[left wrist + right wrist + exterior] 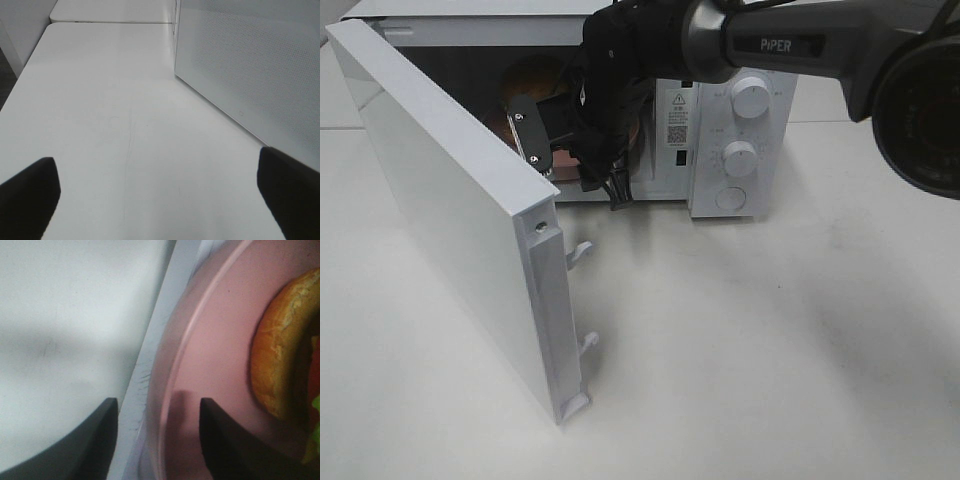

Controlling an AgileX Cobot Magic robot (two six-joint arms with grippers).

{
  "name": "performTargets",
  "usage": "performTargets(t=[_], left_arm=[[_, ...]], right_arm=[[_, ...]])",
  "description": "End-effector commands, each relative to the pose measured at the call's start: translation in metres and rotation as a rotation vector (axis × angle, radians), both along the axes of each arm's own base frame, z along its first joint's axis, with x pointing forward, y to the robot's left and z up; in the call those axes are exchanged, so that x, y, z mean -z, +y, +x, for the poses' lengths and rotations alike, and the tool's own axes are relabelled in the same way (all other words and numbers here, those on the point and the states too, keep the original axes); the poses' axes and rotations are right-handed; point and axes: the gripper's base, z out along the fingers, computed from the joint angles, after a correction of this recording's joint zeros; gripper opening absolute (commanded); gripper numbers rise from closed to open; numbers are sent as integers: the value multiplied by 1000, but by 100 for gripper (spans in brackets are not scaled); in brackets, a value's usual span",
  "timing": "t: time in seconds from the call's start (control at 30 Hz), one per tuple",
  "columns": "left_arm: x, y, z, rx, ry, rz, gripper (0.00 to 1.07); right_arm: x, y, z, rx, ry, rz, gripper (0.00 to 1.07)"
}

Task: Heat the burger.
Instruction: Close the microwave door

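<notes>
The burger (280,350), with a golden-brown bun, lies on a salmon-pink plate (215,340) inside the open microwave. My right gripper (159,440) reaches into the cavity with its jaws open and apart on either side of the plate's rim, one finger over the plate and one over the sill. From above, the right gripper (560,150) hides most of the plate (570,162), and the burger (530,80) shows as a brown dome behind it. My left gripper (160,200) is open over bare table beside the door's outer face and holds nothing.
The white microwave door (450,220) swings out wide to the left, with its latch hooks (582,250) on the near edge. The control panel with knobs (740,140) sits right of the cavity. A white table (740,350) spreads in front. The door panel (250,65) is close to the left gripper.
</notes>
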Motion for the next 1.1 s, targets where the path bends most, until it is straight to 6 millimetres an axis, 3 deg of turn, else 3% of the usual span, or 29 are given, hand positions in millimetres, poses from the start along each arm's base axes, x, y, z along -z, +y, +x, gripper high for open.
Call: performTargets(t=[0.03, 0.23, 0.53, 0.93, 1.1], left_arm=[[1, 0, -3, -5, -18, -5, 100], [1, 0, -3, -5, -18, -5, 100], [1, 0, -3, -5, -18, -5, 100], [1, 0, -3, -5, -18, -5, 100], [1, 0, -3, -5, -18, -5, 100]], right_arm=[[-8, 0, -5, 28, 17, 36, 56], [-13, -4, -13, 31, 1, 78, 61], [-18, -20, -36, 49, -29, 133, 77], [-29, -46, -68, 29, -69, 142, 76], [-31, -72, -79, 62, -71, 144, 76]])
